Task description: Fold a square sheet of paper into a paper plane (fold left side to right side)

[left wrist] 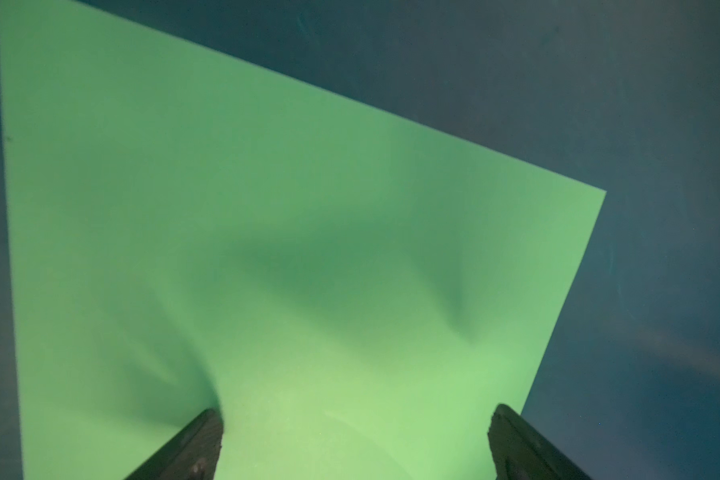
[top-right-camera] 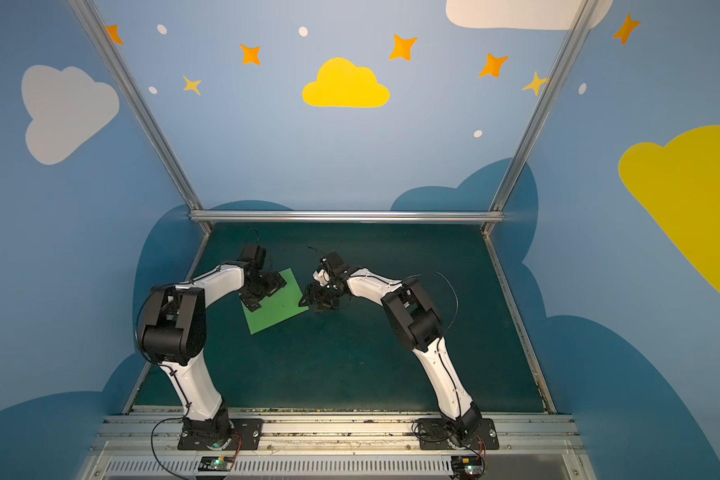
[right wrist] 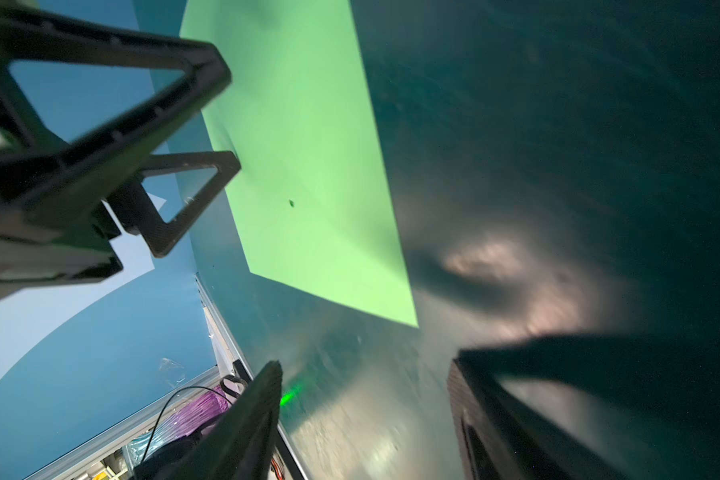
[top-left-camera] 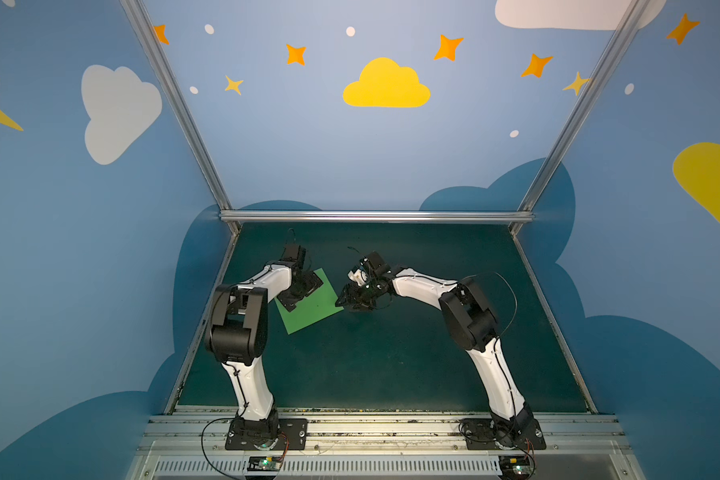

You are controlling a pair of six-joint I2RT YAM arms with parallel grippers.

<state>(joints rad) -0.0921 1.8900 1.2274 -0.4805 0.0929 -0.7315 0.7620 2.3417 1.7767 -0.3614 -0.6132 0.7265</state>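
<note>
Two empty: left gripper (left wrist: 355,415) wide-open, right gripper (right wrist: 366,365) parted | square sheet of paper (top-left-camera: 314,308) flat

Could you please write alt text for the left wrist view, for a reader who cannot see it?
A bright green square sheet of paper lies unfolded on a dark teal mat, filling most of the view. The left pincer has its two dark fingertips wide apart over the sheet, and soft shadows fall on the paper.

The white-and-black left arm (top-left-camera: 242,316) bends toward the centre-left of the frame, and its black left gripper (top-left-camera: 301,292) points down, jaws spread wide. The matching right arm (top-left-camera: 470,311) reaches left, and its black right gripper (top-left-camera: 343,299) has its jaws parted and holds nothing.
</note>
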